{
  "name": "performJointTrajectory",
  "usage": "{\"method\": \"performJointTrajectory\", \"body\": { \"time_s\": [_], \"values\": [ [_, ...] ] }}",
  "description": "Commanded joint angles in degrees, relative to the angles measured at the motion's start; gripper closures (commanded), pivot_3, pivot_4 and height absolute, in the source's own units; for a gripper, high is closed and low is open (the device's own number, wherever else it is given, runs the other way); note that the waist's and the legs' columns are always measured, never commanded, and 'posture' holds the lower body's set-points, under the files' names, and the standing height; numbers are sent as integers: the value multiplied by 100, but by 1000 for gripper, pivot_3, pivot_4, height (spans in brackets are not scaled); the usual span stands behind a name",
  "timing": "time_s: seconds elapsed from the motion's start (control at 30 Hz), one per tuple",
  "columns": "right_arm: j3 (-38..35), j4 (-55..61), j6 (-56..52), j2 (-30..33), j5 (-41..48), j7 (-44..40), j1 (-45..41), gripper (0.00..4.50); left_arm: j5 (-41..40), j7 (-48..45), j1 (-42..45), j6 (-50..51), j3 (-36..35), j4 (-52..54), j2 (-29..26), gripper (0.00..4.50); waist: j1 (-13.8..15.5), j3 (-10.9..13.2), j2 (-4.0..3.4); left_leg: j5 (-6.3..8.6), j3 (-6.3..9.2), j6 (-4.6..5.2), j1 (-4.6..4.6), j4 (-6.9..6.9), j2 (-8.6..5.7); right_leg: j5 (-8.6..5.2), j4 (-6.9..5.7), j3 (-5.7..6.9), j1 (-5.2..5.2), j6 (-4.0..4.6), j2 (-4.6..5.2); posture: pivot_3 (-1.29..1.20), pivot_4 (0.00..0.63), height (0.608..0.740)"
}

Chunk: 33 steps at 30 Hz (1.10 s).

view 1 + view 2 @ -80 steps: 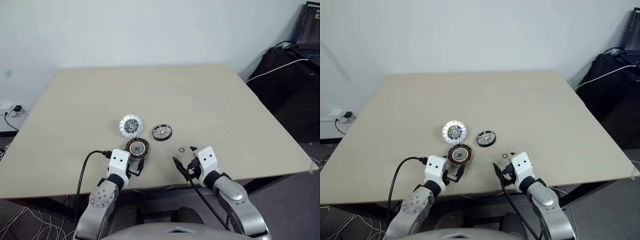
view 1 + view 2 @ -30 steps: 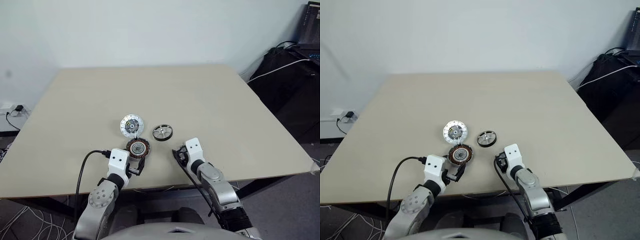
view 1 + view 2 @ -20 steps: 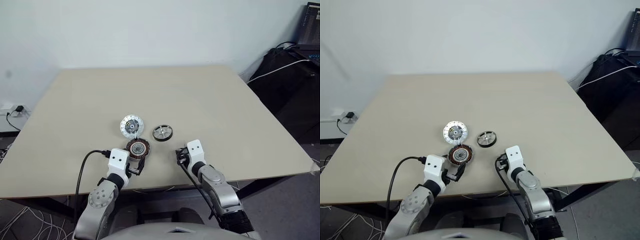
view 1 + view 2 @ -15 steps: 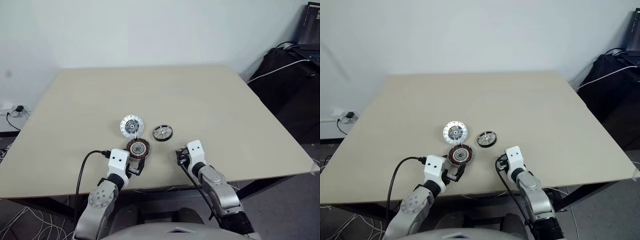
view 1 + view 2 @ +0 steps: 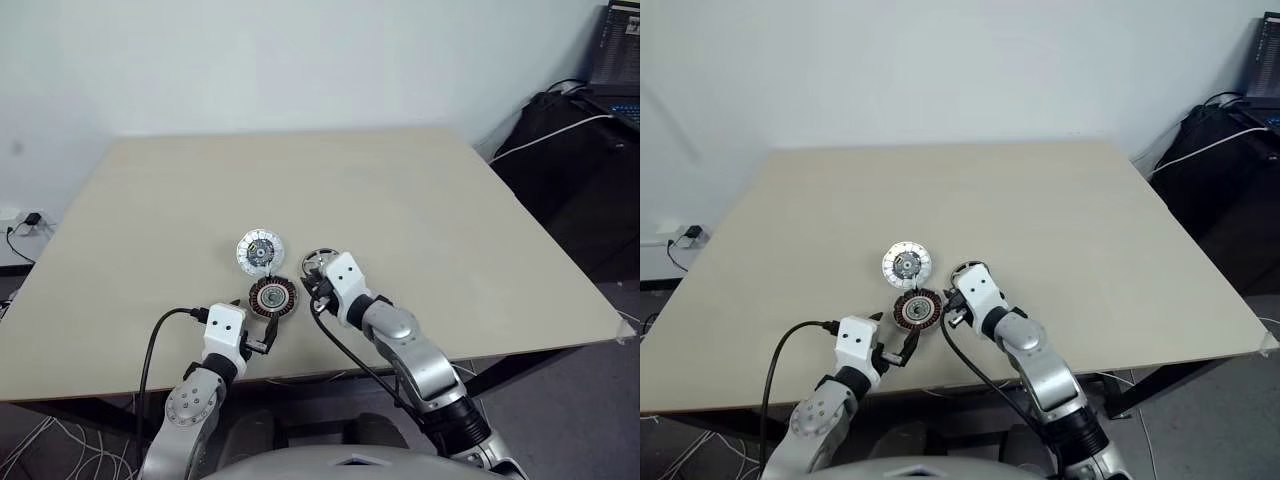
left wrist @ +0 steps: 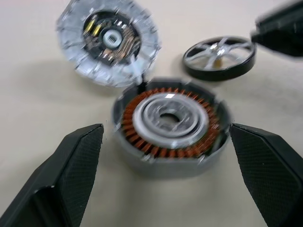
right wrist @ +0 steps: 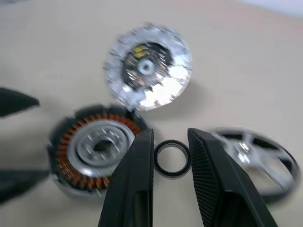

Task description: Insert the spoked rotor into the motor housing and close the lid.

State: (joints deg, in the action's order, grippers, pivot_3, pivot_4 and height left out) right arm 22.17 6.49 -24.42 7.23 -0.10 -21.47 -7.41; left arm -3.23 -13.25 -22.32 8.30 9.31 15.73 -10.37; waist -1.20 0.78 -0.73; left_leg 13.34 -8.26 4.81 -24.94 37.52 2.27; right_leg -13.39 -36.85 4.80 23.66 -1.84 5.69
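Observation:
The motor housing (image 5: pixel 273 296), a dark puck with copper windings, lies near the table's front. Its lid (image 5: pixel 258 251) lies open just behind it, inner side up, joined at the edge. The spoked rotor (image 6: pixel 219 56) lies to the housing's right, partly hidden by my right hand in the eye views. My right gripper (image 7: pixel 170 135) hovers between housing and rotor, shut on a small dark metal ring (image 7: pixel 173 158). My left gripper (image 6: pixel 165 132) stands open in front of the housing (image 6: pixel 171 125), one finger on each side of it.
The beige table (image 5: pixel 400 190) stretches far behind the parts. A black cable (image 5: pixel 160 340) trails off the front edge from my left wrist. A black bag with cables (image 5: pixel 575 140) and a laptop (image 5: pixel 615 45) stand off the table's right.
My right gripper closed on the small ring near the front edge, then rose and swung left to the spot between housing and rotor. The left gripper has shifted slightly left and toward the front.

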Motion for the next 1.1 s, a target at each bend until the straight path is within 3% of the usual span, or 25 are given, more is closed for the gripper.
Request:
{"method": "performJointTrajectory", "body": {
  "time_s": [0.03, 0.43, 1.1],
  "values": [
    [188, -291, 121, -107, -126, -109, -330, 3416, 2, -112, -101, -416, -133, -20, -116, 0, -9, 1, 1, 0, 0, 0, 0, 0, 0, 0, 1, 0, 0, 1, 0, 0, 0, 740],
    [681, -1360, 528, -501, -369, -356, -849, 3416, -58, -177, -338, -590, -278, -62, -109, 0, -33, 2, 2, -3, -1, -6, -2, -2, 1, 1, -3, 4, 3, 1, -1, 0, 0, 740],
    [620, -2641, 1067, -892, -553, -390, -1365, 3416, 40, -6, -460, 6, -71, 750, 10, 0, -52, 1, 5, -22, -1, -37, 4, -30, 9, -2, -3, 11, 10, 9, -12, 0, 0, 740]
  ]
}}
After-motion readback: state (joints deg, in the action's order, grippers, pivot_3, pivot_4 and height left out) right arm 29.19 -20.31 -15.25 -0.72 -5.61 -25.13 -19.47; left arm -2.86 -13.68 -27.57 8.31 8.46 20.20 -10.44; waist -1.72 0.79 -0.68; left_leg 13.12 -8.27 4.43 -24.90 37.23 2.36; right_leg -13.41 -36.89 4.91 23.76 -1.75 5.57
